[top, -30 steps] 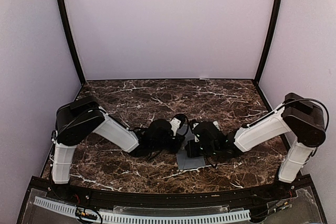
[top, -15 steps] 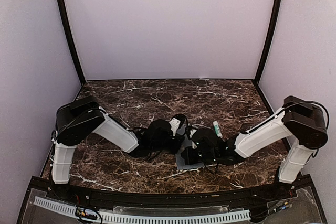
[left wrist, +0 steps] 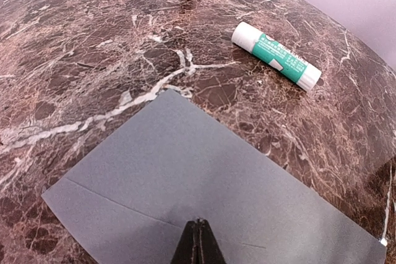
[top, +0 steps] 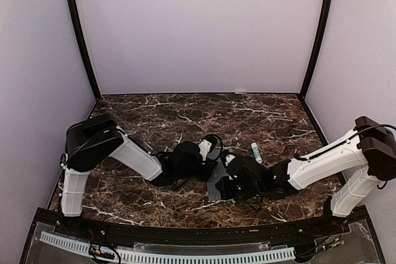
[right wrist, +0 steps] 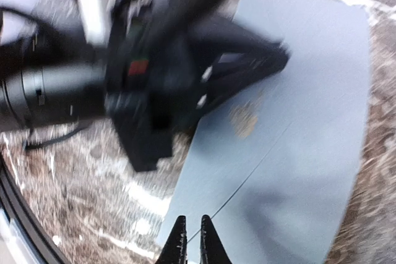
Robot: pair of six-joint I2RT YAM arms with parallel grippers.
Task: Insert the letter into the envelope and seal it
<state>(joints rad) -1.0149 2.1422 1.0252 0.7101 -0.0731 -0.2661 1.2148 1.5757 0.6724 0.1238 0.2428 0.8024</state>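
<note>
**A:** What fills the overhead view?

**B:** The dark marble table [top: 154, 112]. The left arm [top: 136, 156] and right arm [top: 322, 162] reach in from the lower corners and meet low in the centre.

**A:** And the envelope?

**B:** The envelope [left wrist: 185, 177] lies flat on the marble beneath both wrists, low centre of that view, one crease line showing.

**A:** Anything smaller?

**B:** A glue stick [left wrist: 276, 61], upper right of the left wrist view, lying apart from the envelope.

**A:** The grippers?

**B:** The left gripper [left wrist: 198, 242] is closed, tips together over the envelope at bottom centre. The right gripper [right wrist: 190, 242] is all but closed, with a thin slit between its fingers. It grips nothing, and its view is blurred.
</note>
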